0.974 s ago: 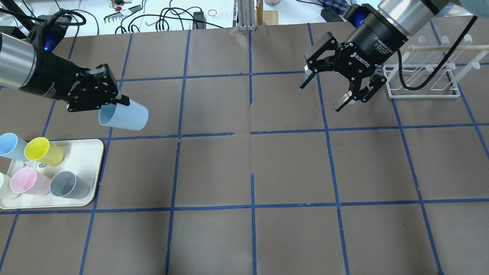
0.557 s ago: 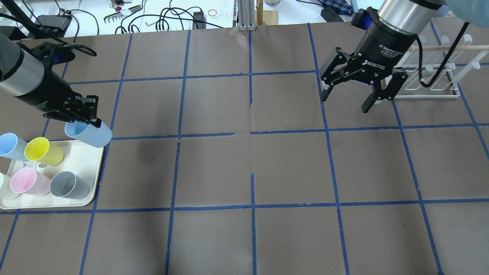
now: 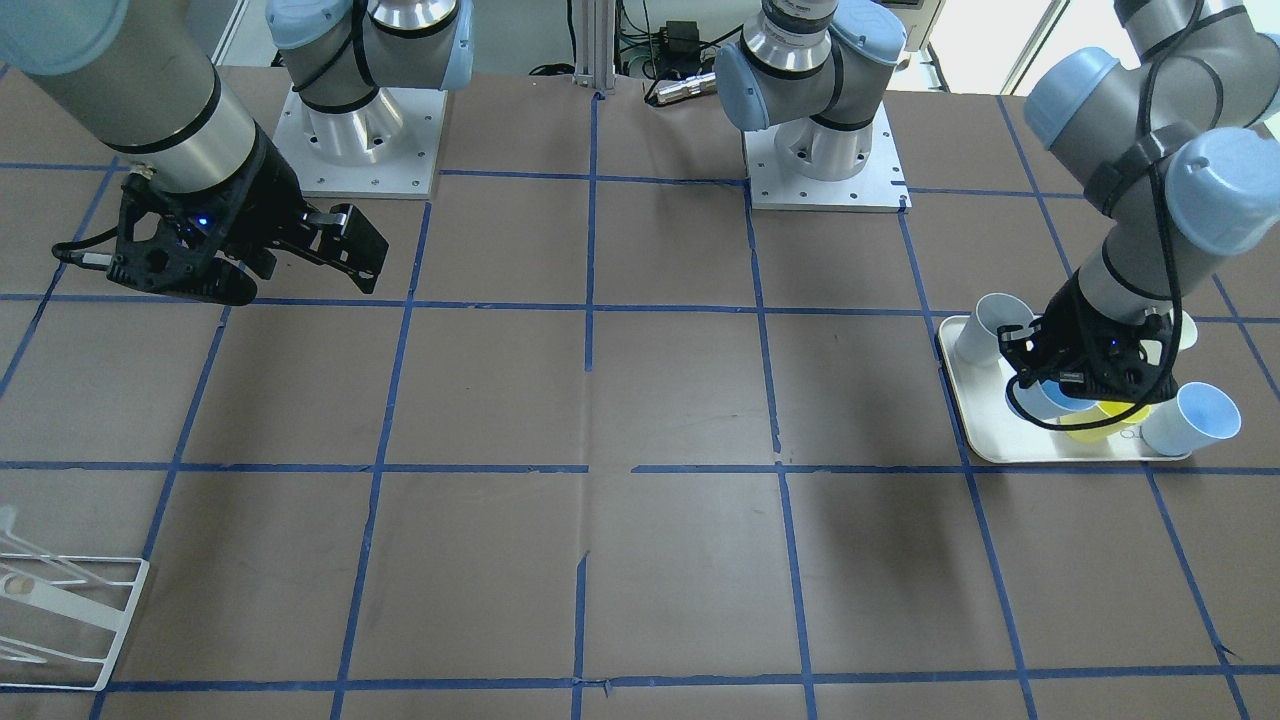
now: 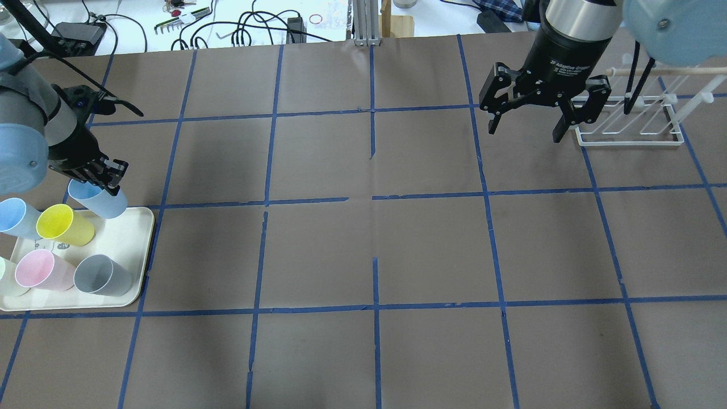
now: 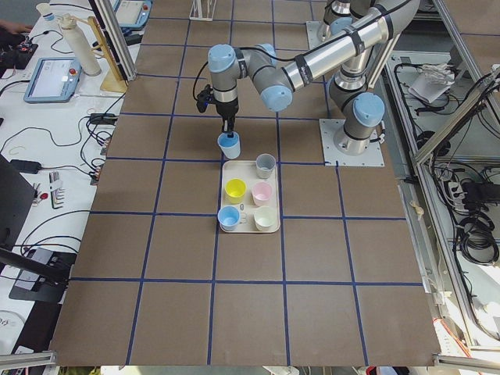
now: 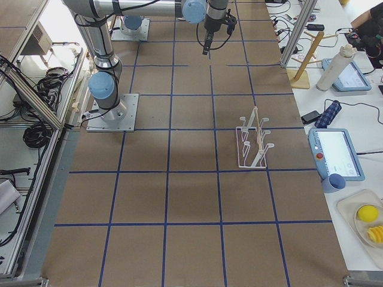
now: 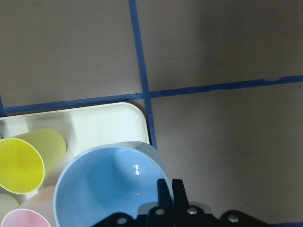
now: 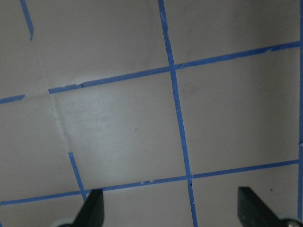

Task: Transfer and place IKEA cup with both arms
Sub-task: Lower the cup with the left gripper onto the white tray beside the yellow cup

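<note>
At the far left of the overhead view, the left gripper (image 4: pixel 107 177) is seen clamped on the rim of the IKEA cup (image 4: pixel 99 200). The cup is held mouth upward at the far corner of the cream tray (image 4: pixel 145 250), just beside the yellow cup (image 4: pixel 63 224). Contact with the tray cannot be determined. A second blue cup (image 4: pixel 14 217), a pink cup (image 4: pixel 40 270) and a grey cup (image 4: pixel 102 274) are noted on the tray. Well to the right, the right gripper (image 4: pixel 525 132) is held above the table, jaws spread wide with nothing between them, near the white wire rack (image 4: pixel 627 142).
</note>
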You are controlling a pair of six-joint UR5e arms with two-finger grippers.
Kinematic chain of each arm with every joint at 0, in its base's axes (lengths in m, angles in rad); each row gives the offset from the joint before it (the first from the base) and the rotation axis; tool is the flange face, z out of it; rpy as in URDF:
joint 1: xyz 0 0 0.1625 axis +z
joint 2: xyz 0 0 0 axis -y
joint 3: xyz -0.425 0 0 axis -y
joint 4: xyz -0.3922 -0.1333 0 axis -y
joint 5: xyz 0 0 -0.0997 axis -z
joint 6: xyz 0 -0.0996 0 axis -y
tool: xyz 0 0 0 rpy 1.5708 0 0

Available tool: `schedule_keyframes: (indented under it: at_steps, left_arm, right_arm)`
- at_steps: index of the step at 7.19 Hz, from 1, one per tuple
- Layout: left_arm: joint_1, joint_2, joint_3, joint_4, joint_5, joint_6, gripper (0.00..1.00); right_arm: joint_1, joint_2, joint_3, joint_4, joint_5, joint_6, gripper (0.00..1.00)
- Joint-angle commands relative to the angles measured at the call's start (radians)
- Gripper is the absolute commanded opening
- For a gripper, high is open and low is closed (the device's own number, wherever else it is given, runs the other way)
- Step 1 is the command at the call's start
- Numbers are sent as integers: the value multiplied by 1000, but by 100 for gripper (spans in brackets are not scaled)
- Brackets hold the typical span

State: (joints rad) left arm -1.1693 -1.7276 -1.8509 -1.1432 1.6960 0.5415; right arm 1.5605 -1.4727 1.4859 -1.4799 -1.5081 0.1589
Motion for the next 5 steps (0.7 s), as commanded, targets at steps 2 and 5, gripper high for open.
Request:
schedule_keyframes:
  at_steps: [2,5]
  left_arm:
    - [69,-76,-22,75,2,84,0]
    - [74,-96,-51,74,-2,78,0]
  right_arm:
    - [3,-69,22,-91,-18,-50,100]
    - [3,-106,59,-155,-17,-94,100]
